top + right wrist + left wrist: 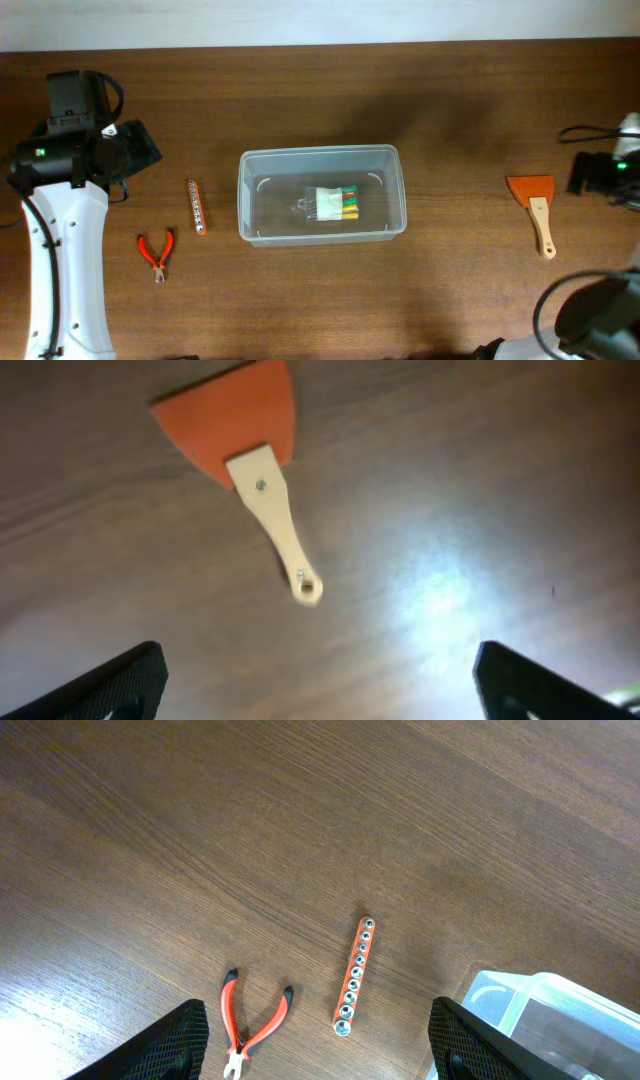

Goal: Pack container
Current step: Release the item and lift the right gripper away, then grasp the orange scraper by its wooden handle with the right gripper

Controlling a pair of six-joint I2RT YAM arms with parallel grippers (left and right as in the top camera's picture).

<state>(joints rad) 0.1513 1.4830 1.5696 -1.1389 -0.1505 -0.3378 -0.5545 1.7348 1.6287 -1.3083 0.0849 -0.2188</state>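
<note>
The clear plastic container (pixel 262 170) stands mid-table and holds a small pack with coloured pieces (pixel 336 204). Its corner shows in the left wrist view (pixel 545 1010). Left of it lie an orange socket rail (pixel 196 206) and red-handled pliers (pixel 155 252), both also in the left wrist view, the rail (pixel 354 976) and the pliers (pixel 245 1025). An orange scraper with a pale wooden handle (pixel 535 205) lies at the right, also in the right wrist view (pixel 255 455). My left gripper (pixel 318 1055) is open above the pliers and rail. My right gripper (pixel 320 690) is open, near the scraper's handle end.
The brown wooden table (pixel 450 120) runs to a pale wall at the back edge. The left arm (pixel 65 240) stands at the far left and the right arm (pixel 605 175) at the far right edge, with a cable beside it.
</note>
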